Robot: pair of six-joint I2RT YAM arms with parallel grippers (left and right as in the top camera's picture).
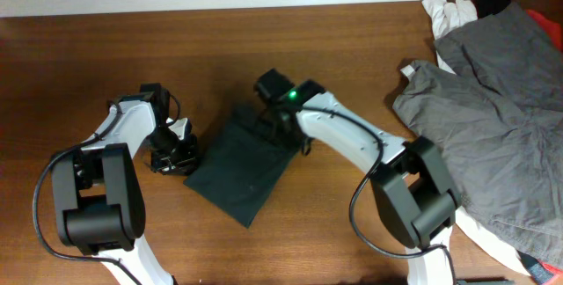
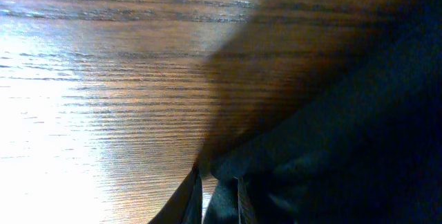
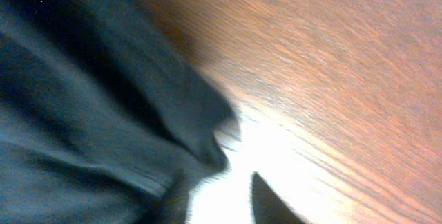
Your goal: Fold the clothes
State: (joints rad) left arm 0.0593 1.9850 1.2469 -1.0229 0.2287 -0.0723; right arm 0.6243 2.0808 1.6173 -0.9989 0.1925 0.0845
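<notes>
2 claws flank the dark garment (image 1: 242, 169) lying mid-bench (image 1: 264, 39). The left claw (image 1: 174, 156) is poised at its left corner, probably to draw a fold across. The right claw (image 1: 286, 127), fingers spread, hovers over the far edge.

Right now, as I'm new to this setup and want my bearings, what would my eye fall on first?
First, the dark folded rectangle of cloth lying flat in the middle of the brown wooden table. Next, the big rumpled heap of grey clothes piled at the right of the overhead view, and a small green light glowing by the cloth's upper corner.
</notes>
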